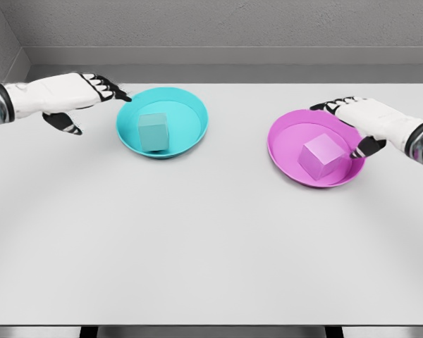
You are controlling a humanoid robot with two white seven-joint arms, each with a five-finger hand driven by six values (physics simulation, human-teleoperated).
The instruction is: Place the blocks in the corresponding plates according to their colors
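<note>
Sitting inside the cyan plate [190,130], cyan block [154,132]; left hand [74,95] just left of that plate, fingers extended and relaxed, holding nothing, fingertips near its rim; right of the cyan plate on the desk [197,246], magenta plate [289,158] holds magenta block [321,155]; right hand [363,120] over its far rim, fingers loosely spread, empty.
</note>
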